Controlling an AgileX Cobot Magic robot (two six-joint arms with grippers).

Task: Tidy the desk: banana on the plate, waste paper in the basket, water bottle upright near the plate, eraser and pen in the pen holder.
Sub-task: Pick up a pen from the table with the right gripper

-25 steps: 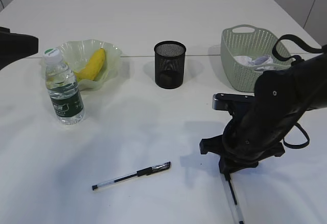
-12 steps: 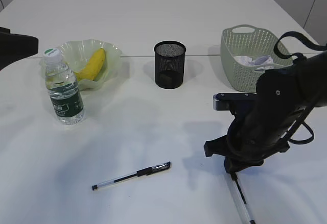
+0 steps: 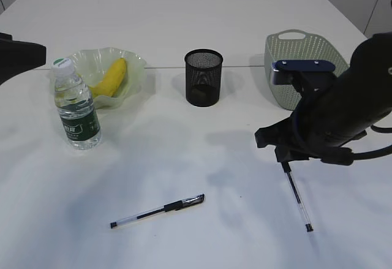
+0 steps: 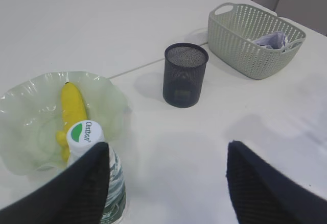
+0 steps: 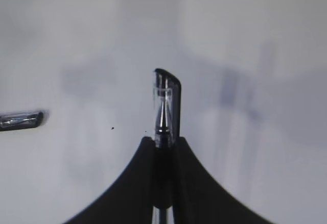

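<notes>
My right gripper is shut on a clear black-tipped pen and holds it slanted above the desk. A second pen lies on the desk at the front. The banana lies in the pale green plate. The water bottle stands upright beside it. The black mesh pen holder stands mid-desk. The waste paper sits in the basket. My left gripper is open and empty above the bottle. The eraser is not in view.
The right arm's body covers part of the basket in the exterior view. The desk seam runs behind the plate and pen holder. The left arm hangs at the left edge.
My right gripper has risen and moved back towards the basket with the pen in it, lifting the pen off the desk. The left arm has not moved.
</notes>
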